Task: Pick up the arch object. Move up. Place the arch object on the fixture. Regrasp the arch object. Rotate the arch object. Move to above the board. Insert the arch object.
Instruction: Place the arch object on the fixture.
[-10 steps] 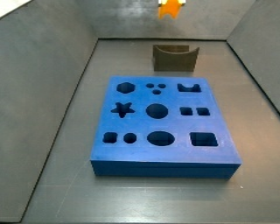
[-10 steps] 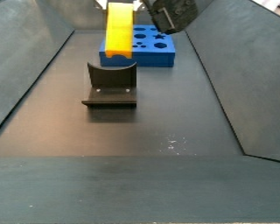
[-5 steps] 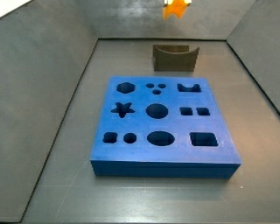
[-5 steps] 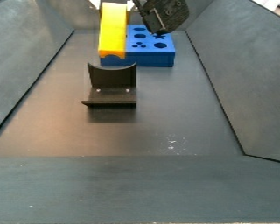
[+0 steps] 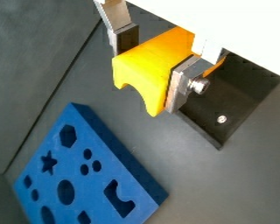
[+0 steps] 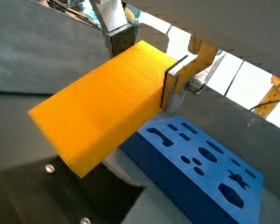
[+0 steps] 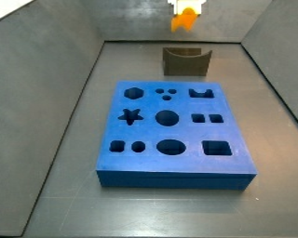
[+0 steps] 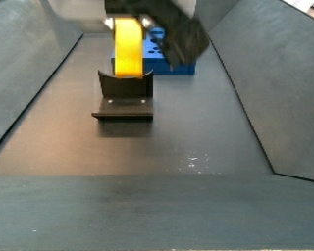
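My gripper (image 5: 154,61) is shut on the yellow-orange arch object (image 5: 149,74), its silver fingers (image 5: 185,82) clamping two opposite faces, and the arch notch shows at the block's free end. Both wrist views show this grip (image 6: 149,63) on the arch object (image 6: 101,109). In a side view the arch object (image 8: 127,47) hangs upright right over the dark fixture (image 8: 123,96); whether they touch cannot be told. The blue board (image 7: 173,135) with its shaped cutouts lies in front of the fixture (image 7: 185,61), and the arch object (image 7: 185,17) shows high above it.
Grey sloping walls (image 7: 59,102) enclose the dark floor (image 8: 160,186). The board (image 8: 173,57) lies behind the fixture in that side view, partly hidden by the gripper body (image 8: 183,34). The board (image 5: 84,175) and the fixture (image 5: 230,101) lie below the gripper.
The gripper has come down with the arch object, closer to the fixture's top, after a small sideways shift. Board and fixture have not moved.
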{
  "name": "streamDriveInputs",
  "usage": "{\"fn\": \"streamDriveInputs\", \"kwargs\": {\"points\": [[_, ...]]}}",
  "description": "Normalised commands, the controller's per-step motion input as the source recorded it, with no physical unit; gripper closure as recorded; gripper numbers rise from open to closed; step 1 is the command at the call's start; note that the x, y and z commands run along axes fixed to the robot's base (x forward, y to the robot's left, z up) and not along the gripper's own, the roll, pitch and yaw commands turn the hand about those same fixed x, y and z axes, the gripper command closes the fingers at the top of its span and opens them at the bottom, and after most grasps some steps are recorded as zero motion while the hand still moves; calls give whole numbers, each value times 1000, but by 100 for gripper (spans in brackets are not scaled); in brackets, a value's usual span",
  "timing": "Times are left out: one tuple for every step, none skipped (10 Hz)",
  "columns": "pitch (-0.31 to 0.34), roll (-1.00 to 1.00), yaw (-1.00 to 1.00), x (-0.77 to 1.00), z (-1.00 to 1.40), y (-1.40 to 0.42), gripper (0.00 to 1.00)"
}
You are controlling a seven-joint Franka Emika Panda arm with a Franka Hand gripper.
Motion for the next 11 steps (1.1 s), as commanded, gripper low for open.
{"fn": "streamDriveInputs", "kwargs": {"points": [[204, -638, -164, 221, -1000, 130, 100], [172, -483, -193, 237, -1000, 131, 100], [125, -288, -215, 265, -1000, 126, 100], [79, -216, -218, 287, -1000, 118, 100], [28, -187, -210, 304, -1000, 121, 100], [5, -183, -194, 312, -995, 123, 100], [-5, -181, -178, 290, -900, 111, 100], [-23, -178, -148, 259, -711, 82, 100], [-32, -175, -122, 235, -576, 66, 100], [-46, -141, -88, 191, -505, 84, 100], [-45, -144, -75, 158, -504, 86, 100]]}}
